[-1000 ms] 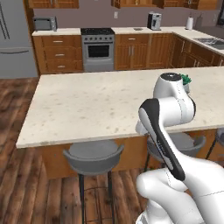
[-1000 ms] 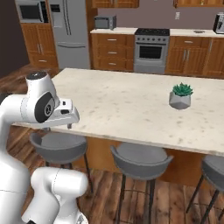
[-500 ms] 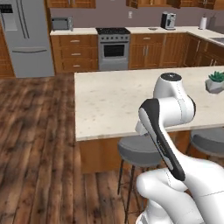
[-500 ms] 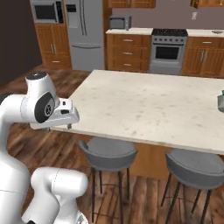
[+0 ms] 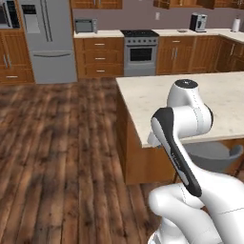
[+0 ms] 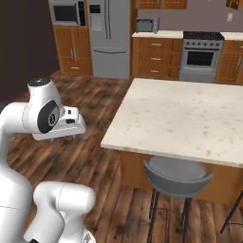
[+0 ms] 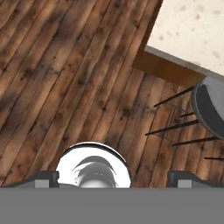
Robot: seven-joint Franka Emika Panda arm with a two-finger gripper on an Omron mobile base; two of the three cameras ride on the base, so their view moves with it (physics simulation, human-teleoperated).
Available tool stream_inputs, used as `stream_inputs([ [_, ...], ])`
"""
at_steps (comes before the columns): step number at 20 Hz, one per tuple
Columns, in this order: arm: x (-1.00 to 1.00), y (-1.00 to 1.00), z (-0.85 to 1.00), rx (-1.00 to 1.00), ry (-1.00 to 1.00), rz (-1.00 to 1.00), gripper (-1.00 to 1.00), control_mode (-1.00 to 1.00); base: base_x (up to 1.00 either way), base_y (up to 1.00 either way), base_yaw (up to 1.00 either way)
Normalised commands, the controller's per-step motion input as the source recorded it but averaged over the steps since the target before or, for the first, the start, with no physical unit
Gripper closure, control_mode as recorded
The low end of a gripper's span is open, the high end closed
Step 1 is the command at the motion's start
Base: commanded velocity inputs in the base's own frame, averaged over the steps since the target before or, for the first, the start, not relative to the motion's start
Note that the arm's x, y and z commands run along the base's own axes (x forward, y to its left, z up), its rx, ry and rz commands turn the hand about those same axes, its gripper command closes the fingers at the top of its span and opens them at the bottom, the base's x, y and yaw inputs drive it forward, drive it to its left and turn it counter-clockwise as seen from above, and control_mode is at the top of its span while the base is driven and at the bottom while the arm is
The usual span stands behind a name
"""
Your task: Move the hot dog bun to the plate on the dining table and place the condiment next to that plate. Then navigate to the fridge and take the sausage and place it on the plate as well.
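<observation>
The gripper (image 7: 112, 179) hangs spread wide and empty over the wood floor (image 7: 65, 65). The fridge (image 5: 47, 40) stands well off, so I'd judge the sausage step isn't done.

A home kitchen — fridge (image 5: 47, 38), stove (image 5: 140, 52), wooden cabinets (image 5: 97, 58), stone-topped island (image 6: 190, 118).

1. Floor (image 7: 65, 65) under the gripper (image 7: 113, 178): dark wood planks, slightly glossy.
2. Island counter (image 6: 190, 118) beside it: speckled pale stone, smooth (matt).
3. Stool (image 6: 178, 176): grey moulded seat, thin dark metal legs.
4. Fridge (image 5: 47, 40) far ahead: brushed metal.
</observation>
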Motion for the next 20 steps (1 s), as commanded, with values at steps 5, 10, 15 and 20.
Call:
stream_inputs([
  [5, 0.00, 0.00, 0.00, 0.00, 0.00, 0.00, -1.00, 1.00, 0.17, 1.00, -0.03],
  [10, 0.00, 0.00, 0.00, 0.00, 0.00, 0.00, -1.00, 1.00, 0.42, 1.00, -0.09],
  [15, 0.00, 0.00, 0.00, 0.00, 0.00, 0.00, -1.00, 1.00, 0.87, 0.81, -0.20],
  [20, 0.00, 0.00, 0.00, 0.00, 0.00, 0.00, -1.00, 1.00, 1.00, 0.62, -0.24],
])
